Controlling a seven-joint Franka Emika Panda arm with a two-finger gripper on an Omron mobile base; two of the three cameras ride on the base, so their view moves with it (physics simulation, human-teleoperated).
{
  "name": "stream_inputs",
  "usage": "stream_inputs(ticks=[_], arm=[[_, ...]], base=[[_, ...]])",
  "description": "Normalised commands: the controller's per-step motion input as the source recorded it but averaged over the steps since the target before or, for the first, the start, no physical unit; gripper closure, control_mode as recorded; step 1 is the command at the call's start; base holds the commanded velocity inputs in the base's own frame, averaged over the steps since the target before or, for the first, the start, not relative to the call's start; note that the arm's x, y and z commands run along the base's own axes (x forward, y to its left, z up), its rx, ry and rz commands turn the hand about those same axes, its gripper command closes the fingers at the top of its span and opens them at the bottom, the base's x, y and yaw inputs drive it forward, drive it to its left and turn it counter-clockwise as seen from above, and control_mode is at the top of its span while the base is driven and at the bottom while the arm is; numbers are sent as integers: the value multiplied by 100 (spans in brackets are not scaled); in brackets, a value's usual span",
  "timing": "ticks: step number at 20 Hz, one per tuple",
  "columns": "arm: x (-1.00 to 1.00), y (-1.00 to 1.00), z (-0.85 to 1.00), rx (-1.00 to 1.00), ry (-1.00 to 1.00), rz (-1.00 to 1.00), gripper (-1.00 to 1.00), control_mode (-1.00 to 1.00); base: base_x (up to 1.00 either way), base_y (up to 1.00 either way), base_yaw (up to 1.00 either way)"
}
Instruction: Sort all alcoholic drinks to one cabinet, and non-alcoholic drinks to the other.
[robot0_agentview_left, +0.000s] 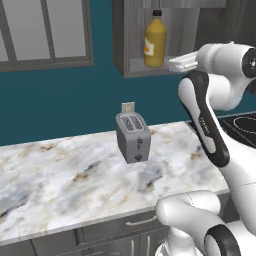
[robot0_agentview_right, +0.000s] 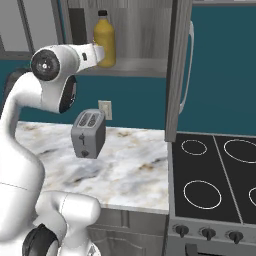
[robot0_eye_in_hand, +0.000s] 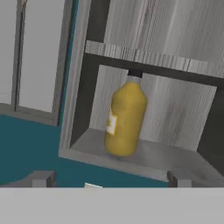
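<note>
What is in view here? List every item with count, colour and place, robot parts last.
bottle: one, yellow with a black cap, upright on the open cabinet's lower shelf
cabinet: one, grey wood, open, on the wall above the counter
toaster: one, grey, on the counter near the wall
counter: one, white marble
wall outlet: one, pale, behind the toaster
stove: one, black with white rings, right of the counter
gripper: one, open, level with the bottle
</note>
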Motion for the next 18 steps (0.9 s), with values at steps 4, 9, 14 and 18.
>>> stream_inputs(ticks=[4, 9, 14, 18], arm=[[-69, 0, -54, -18, 35, 0, -100, -100], [-53, -1, -67, -16, 28, 0, -100, -100], [-42, -3, -46, -8, 7, -1, -100, -100], [-24, 0, -38, -9, 2, -1, -100, -100]], base=[[0, 0, 0], [0, 0, 0], [0, 0, 0], [0, 0, 0]])
